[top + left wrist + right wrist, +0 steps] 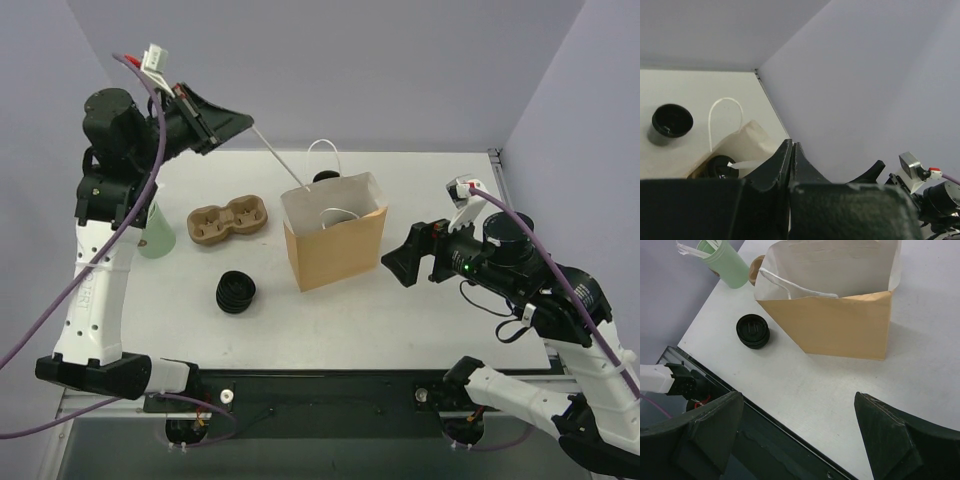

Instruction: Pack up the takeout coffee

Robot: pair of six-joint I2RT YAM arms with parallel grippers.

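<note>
The brown paper bag (335, 245) (840, 325) stands open mid-table. Behind it on the table is a small black lidded cup, the takeout coffee (325, 177) (671, 122). A second black round top (720, 167) shows inside the bag's mouth. My left gripper (245, 122) (791, 143) is raised high at the back left, shut on a thin white straw (280, 158) (742, 164) that slants down to the bag's opening. To the right of the bag my right gripper (402, 268) (796, 396) hovers open and holds nothing.
A brown cup carrier (228, 220) lies left of the bag. In front of it sits a squat ribbed black stack (236, 291) (753, 331). The mint-green cup of straws (155, 232) (725, 262) stands at the far left. The table's near edge (740, 395) runs across the lower left of my right wrist view.
</note>
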